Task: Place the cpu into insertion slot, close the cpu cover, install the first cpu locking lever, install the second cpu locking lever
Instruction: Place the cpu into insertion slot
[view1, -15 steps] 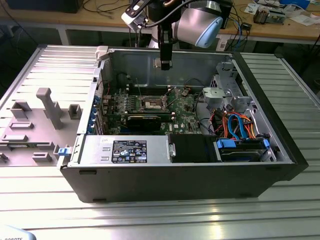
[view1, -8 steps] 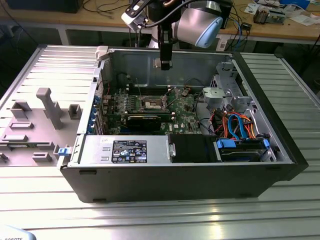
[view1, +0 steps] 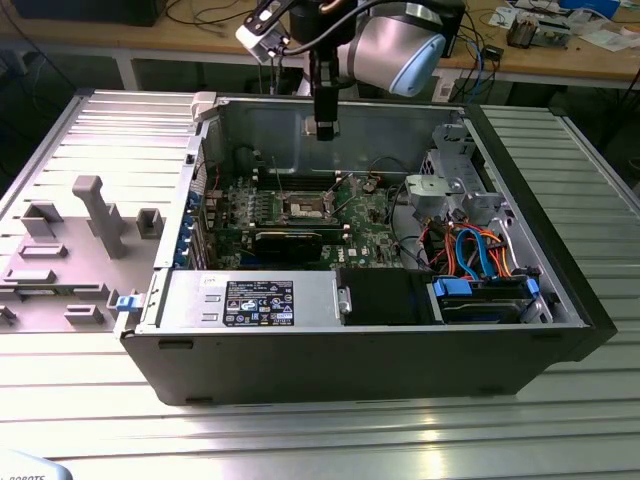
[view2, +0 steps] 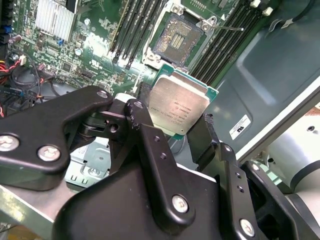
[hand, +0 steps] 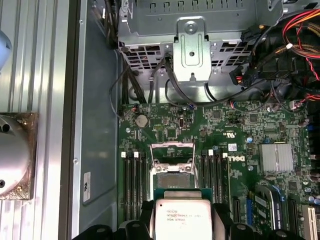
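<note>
My gripper (view1: 323, 128) hangs inside the open computer case, above the green motherboard (view1: 370, 228). It is shut on the cpu (view2: 179, 106), a square chip with a silver-grey top, gripped by two opposite edges between black fingers (view2: 146, 135). The first wrist view has the cpu (hand: 180, 216) just short of the insertion slot (hand: 172, 181), which is bare with a dark centre. In the second wrist view the insertion slot (view2: 176, 40) lies beyond the chip. The cpu cover (hand: 172, 150) stands swung open at the slot's far side. A thin locking lever (view2: 226, 30) sticks out beside the slot.
Black memory slots (hand: 134, 185) flank the socket on both sides. A long black card (view1: 290, 240) lies in front of it, and a metal drive cage (view1: 450, 190) with coloured cables (view1: 480, 250) fills the exterior view's right. Grey fixtures (view1: 95, 215) stand on the table outside the case.
</note>
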